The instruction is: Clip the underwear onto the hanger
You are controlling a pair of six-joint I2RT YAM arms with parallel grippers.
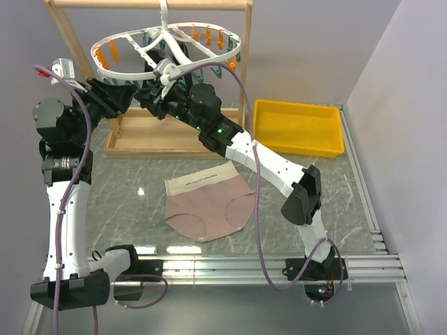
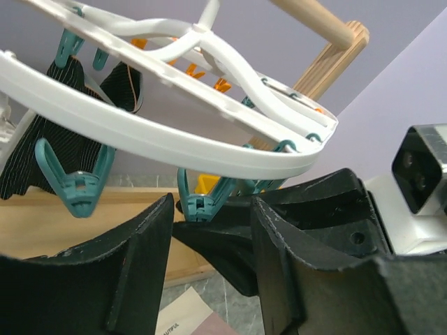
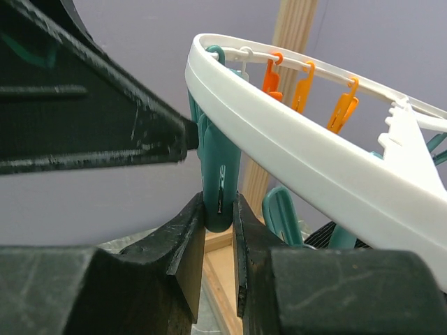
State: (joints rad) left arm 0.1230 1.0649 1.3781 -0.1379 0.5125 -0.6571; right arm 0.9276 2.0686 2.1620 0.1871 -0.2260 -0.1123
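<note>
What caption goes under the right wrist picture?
Right gripper pinches a teal clothespin hanging under the white hanger.

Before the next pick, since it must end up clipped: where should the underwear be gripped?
Probably pinch the beige waistband of the underwear near its left corner, coming down from above: it lies flat and spread on the table, waistband toward the hanger.

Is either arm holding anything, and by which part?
The right gripper pinches a teal clothespin by its lower end. The left gripper stands open, gripping nothing.
</note>
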